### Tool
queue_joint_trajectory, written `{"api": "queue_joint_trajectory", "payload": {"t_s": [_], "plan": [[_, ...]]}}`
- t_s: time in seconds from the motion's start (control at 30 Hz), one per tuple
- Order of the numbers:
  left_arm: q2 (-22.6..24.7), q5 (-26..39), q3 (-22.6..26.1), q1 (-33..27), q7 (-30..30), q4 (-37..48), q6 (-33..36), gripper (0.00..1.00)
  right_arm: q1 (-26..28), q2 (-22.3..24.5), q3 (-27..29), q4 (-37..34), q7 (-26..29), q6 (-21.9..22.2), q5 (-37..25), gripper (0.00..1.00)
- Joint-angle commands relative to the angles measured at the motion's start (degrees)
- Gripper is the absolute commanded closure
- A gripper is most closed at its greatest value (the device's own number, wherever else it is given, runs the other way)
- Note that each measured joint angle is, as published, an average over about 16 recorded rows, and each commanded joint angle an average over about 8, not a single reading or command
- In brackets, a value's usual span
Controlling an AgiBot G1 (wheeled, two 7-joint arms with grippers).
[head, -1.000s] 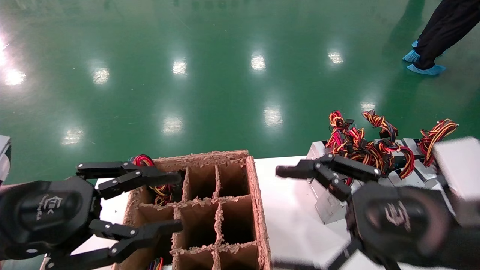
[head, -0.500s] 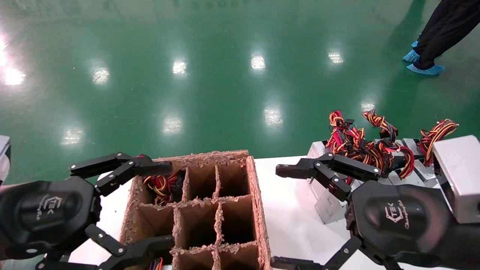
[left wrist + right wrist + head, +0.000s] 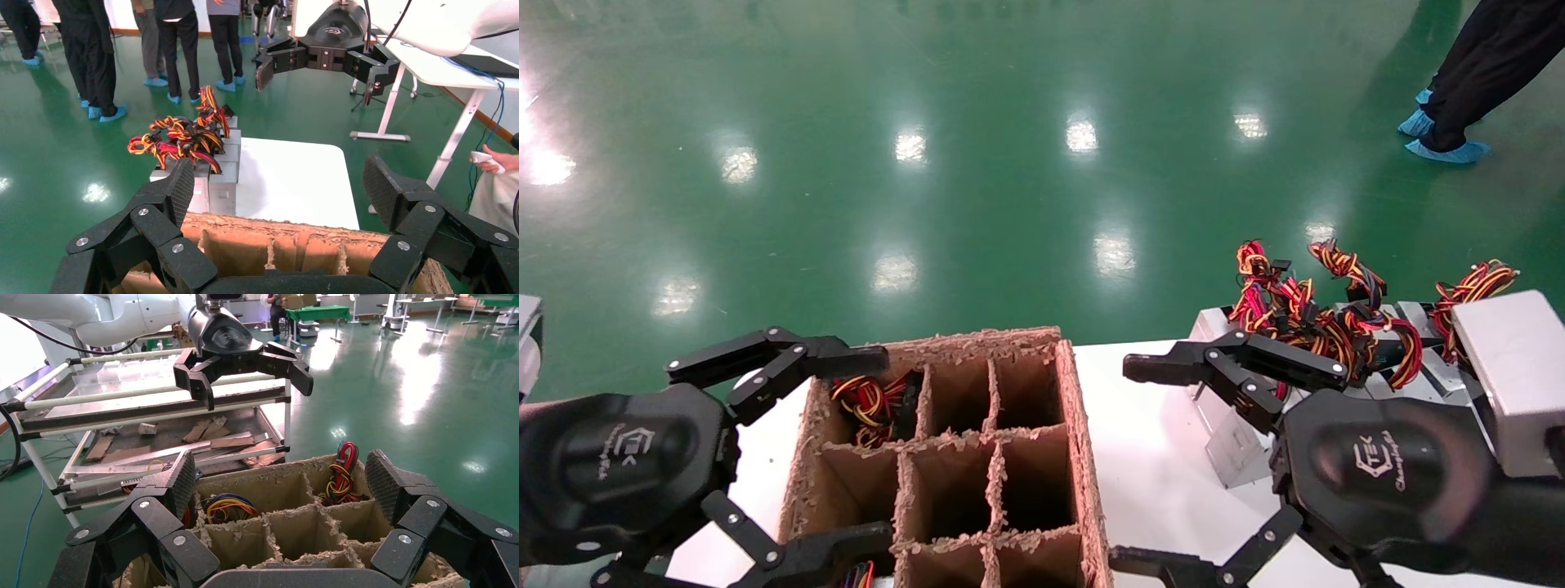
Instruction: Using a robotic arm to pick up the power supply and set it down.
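left pincer (image 3: 850, 445) wide, over carton (image 3: 1083, 457) | right pincer (image 3: 1136, 465) wide, beside power supply (image 3: 1226, 445)

R gripper (image 3: 278, 484) w/ fingers spread wide beside divided carton (image 3: 287, 533); wire bundles (image 3: 339, 478) sit in far cells. L gripper (image 3: 245, 370) open beyond, above carton.

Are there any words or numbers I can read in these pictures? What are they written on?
"TEK": white logo on the back of the left gripper, head view; the slanted line beside it is too small to read.
"TEK": same logo on the right gripper; its second line is also unreadable.
Nothing can be read on the cardboard carton or the power supplies.
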Motion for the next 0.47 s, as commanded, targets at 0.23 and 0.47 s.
{"api": "queue_joint_trajectory", "payload": {"t_s": [0.23, 0.47], "plan": [[0.00, 0.00, 0.00, 0.00, 0.00, 0.00, 0.00, 0.00, -0.03, 0.03, -0.03, -0.03, 0.05, 0.17, -0.13, 0.00], [0.00, 0.00, 0.00, 0.00, 0.00, 0.00, 0.00, 0.00, -0.03, 0.05, -0.05, -0.06, 0.07, 0.24, -0.16, 0.00]]}}
